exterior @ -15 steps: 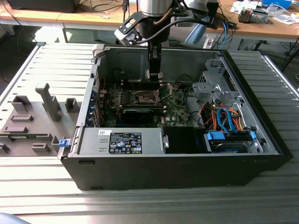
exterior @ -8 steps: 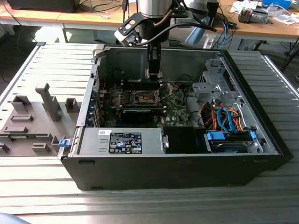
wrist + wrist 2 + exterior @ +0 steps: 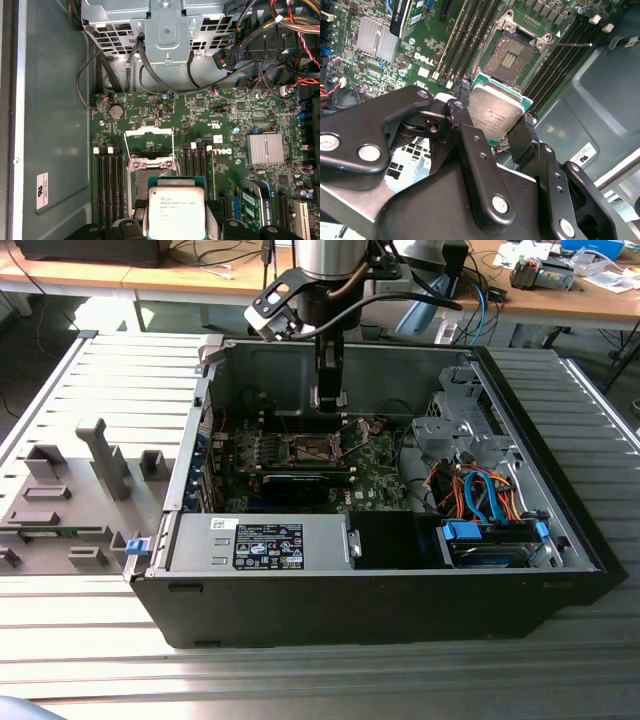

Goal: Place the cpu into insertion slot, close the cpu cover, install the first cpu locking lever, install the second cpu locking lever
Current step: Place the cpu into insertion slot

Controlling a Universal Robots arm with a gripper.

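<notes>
Working step one: holding the cpu pinched by its edges between gripper fingers, hovering near the exposed insertion slot, cpu cover flipped open, likely needing square alignment before lowering.

Open black PC case sat mid-surface on the slatted metal table. Power supply lay along the case's long edge, in the corner on the exterior view's left. Blue drive bracket was at the opposite corner, with orange and blue cables just beside it. Grey fixture blocks stood near the table's edge on the exterior view's left. On the board were a finned heatsink, a coin cell and black memory slots.
</notes>
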